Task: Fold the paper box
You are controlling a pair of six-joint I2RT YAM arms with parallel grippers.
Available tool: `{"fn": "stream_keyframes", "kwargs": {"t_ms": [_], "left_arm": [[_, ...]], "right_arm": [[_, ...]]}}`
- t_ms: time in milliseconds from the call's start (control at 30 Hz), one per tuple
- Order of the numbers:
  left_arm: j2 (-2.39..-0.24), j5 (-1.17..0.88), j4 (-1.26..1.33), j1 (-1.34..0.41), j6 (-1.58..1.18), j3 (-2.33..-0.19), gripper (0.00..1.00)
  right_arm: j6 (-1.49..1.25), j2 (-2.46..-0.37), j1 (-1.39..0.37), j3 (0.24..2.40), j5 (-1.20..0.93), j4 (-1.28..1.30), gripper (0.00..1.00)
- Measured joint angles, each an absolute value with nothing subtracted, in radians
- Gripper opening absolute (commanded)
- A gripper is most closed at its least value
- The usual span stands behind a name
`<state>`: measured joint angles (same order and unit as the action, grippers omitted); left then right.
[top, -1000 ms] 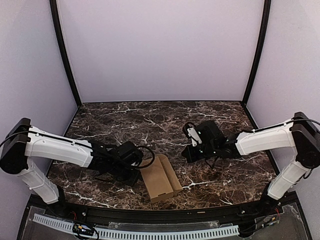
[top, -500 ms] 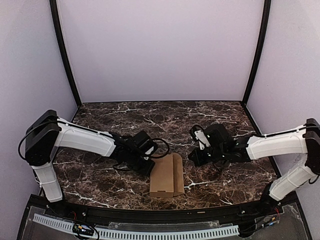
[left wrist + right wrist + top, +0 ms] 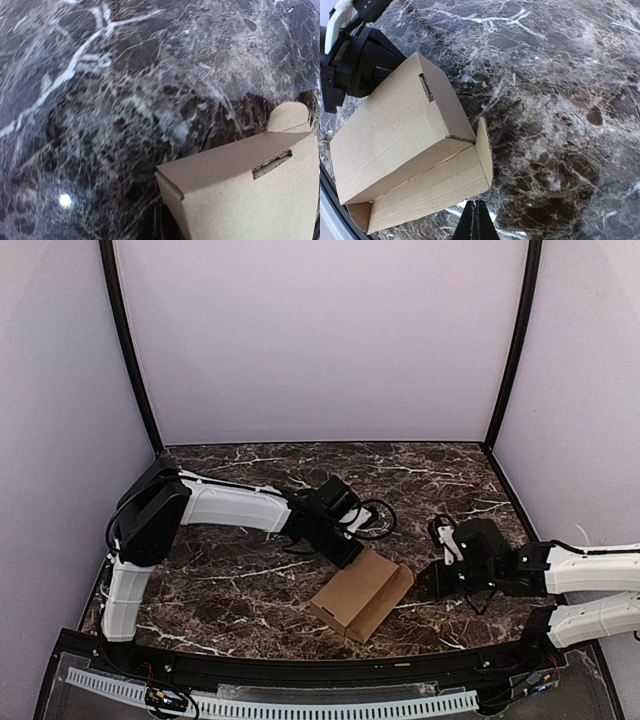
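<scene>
The left gripper (image 3: 349, 551) is keeping its jaws pressed together with nothing between them, and it is sitting right against the far left long side of the paper box (image 3: 362, 592); from the right wrist view its black body (image 3: 355, 65) is looming just behind that side. The right gripper (image 3: 423, 580) is likewise holding its fingers together on nothing, the closed tips (image 3: 474, 219) hovering just beside the carton's near long edge (whether they are actually touching it cannot be told). The paper box is lying on its side in the near middle of the table (image 3: 230, 470), set diagonally between the two arms, formed into a long narrow carton. A short slot (image 3: 426, 87) is showing in its upper face, one end flap (image 3: 485, 150) is standing open, and a rounded tab (image 3: 287, 116) is sticking out at one end. The table is showing a dark brown marble pattern with white veins running through it. Pale lilac walls (image 3: 320, 340) are closing in the back and both sides, black posts (image 3: 125, 340) are running up the corners, and a white perforated strip (image 3: 300, 707) is lying along the near rail.
</scene>
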<state>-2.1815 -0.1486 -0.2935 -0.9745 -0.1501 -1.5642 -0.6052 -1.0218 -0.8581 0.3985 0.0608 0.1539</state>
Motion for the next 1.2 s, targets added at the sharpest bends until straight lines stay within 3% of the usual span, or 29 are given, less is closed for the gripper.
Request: {"fn": "stream_keyframes", "kwargs": {"t_ms": [233,467,633,1200], "left_arm": [[-2.23,-0.154,-0.388,-0.974,-0.062,-1.697,0.01],[-2.216,0.144,-0.644,-0.981,-0.052,-1.875,0.01],[-2.141,0.225,-0.762,-1.005,-0.079,-1.882,0.01],[-2.023,-0.155,-0.604,-1.146,-0.24,-1.608,0.01]], "right_arm": [[-0.687,-0.88,-0.858,0.355,0.115,0.242,0.0],[-0.72,-0.911,-0.858,0.349,0.151,0.27,0.0],[-0.704,-1.008,-0.825,0.35,0.159,0.266,0.0],[-0.529,-1.127,-0.633,0.363,-0.096,0.002,0.0]]}}
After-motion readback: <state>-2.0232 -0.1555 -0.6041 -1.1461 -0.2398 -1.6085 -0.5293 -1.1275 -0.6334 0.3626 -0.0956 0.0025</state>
